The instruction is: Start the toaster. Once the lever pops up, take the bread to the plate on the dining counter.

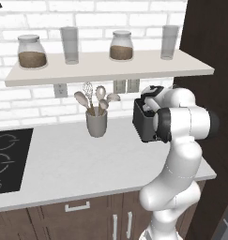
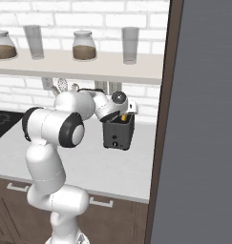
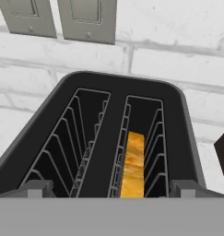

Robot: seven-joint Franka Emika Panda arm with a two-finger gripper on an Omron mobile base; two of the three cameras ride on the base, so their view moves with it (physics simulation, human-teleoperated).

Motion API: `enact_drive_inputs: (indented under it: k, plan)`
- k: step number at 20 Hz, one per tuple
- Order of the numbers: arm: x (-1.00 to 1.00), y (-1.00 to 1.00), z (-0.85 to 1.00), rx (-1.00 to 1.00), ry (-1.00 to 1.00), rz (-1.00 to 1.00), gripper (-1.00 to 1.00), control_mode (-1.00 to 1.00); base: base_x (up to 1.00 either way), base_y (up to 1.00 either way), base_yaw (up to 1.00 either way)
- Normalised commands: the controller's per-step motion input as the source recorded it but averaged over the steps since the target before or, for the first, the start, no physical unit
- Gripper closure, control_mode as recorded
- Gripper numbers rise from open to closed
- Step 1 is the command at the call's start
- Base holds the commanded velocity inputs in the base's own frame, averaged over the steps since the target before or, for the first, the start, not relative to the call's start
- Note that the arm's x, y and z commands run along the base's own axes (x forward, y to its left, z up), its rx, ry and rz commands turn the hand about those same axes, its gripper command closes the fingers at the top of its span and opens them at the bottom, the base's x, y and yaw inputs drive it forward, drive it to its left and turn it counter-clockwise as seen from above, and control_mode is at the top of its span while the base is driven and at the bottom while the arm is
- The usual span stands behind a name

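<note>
The black toaster [image 1: 141, 125] [image 2: 118, 133] stands at the back right of the white worktop, against the brick wall. In the hand view I look straight down into the toaster [image 3: 115, 138] and its two slots. The bread [image 3: 133, 163], golden brown, sits deep in the right slot; the left slot holds nothing. An orange corner of the bread [image 2: 123, 117] also peeks out in the right base view. My gripper [image 3: 111, 190] [image 1: 148, 106] [image 2: 128, 109] hovers just above the toaster top, open, its fingertips [image 3: 36, 188] straddling both slots, nothing held. The plate and the dining counter are out of view.
A grey utensil cup [image 1: 96, 123] stands left of the toaster, and a black cooktop [image 1: 7, 159] lies at the far left. A shelf [image 1: 110, 70] with jars and glasses hangs overhead. Wall plates [image 3: 85, 18] sit behind the toaster. A tall dark panel [image 2: 203, 119] closes the right side.
</note>
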Motion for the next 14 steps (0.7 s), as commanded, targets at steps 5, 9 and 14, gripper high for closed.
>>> enact_drive_inputs:
  k: [5, 9, 14]
  plan:
    - [0.0, 0.0, 0.0, 0.0, 0.0, 0.0, -1.0, -1.0, 0.0, 0.0, 0.0]
    - [0.0, 0.0, 0.0, 0.0, 0.0, 0.0, -1.0, -1.0, 0.0, 0.0, 0.0]
    - [0.0, 0.0, 0.0, 0.0, 0.0, 0.0, -1.0, -1.0, 0.0, 0.0, 0.0]
